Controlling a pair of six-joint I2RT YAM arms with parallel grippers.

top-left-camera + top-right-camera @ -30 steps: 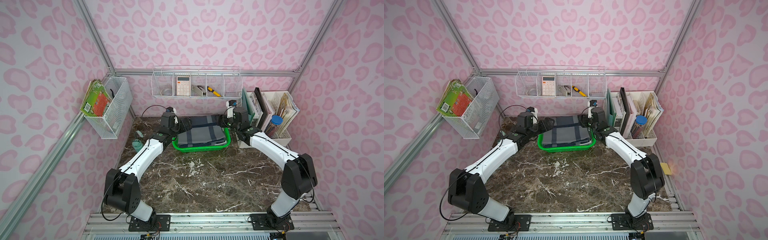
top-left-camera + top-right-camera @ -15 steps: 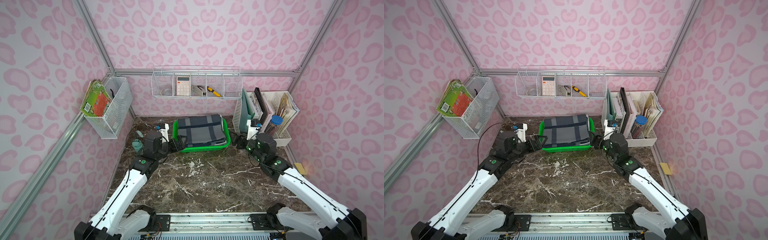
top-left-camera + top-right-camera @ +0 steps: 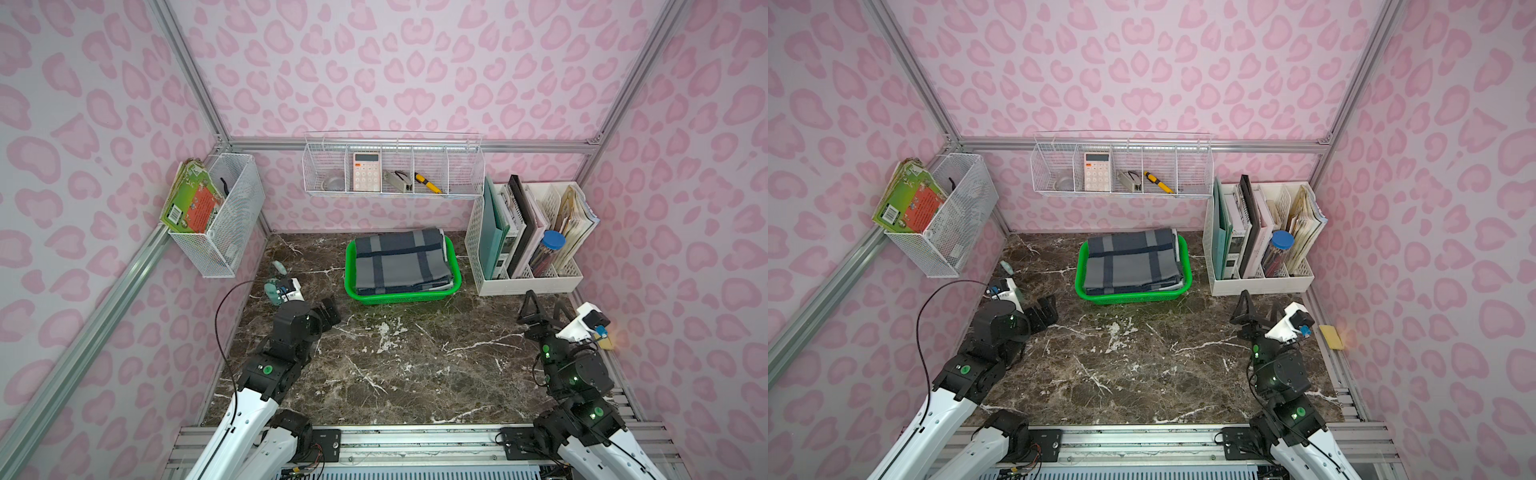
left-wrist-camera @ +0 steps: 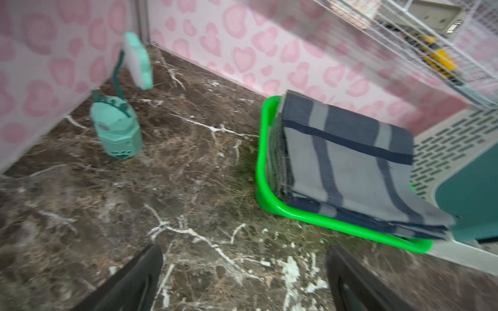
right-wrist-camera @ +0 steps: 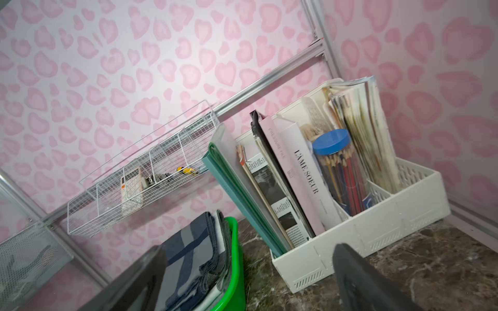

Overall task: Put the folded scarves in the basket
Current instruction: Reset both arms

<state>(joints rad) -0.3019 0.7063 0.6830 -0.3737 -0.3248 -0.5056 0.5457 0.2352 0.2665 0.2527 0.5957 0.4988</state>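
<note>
Both pincers stand wide open and hold nothing: our left pincer [image 3: 330, 309] hangs well above the worktop [image 3: 395, 365], our right pincer [image 3: 544, 307] points forward, about level, with its two dark fingers spread. In the left wrist view the fingers [image 4: 134, 280] frame bare marble, and nothing lies between them.

Ahead of the left pincer and off toward the right arm's side sits the basket [image 3: 401, 296], clear of both pincers. The scarf [image 3: 401, 259] lies folded inside it, a grey and navy plaid stack that rises above the green rim. In the right wrist view the scarf [image 5: 188, 258] and basket [image 5: 234, 258] show just beyond one finger, with the file organizer [image 5: 377, 231] just beside the basket on its far side from the left pincer.

We judge the placing done, so the step in hand is getting clear. To do it well we keep both pincers open and draw them straight back toward our bases, slowly, without sweeping sideways. Our right pincer should mind the organizer in front of it. Our left pincer should stay clear of the small teal lamp [image 4: 116, 126] ahead on its outer side. We touch neither the rim nor the stack, since a nudge could slide the top folds over the edge.
</note>
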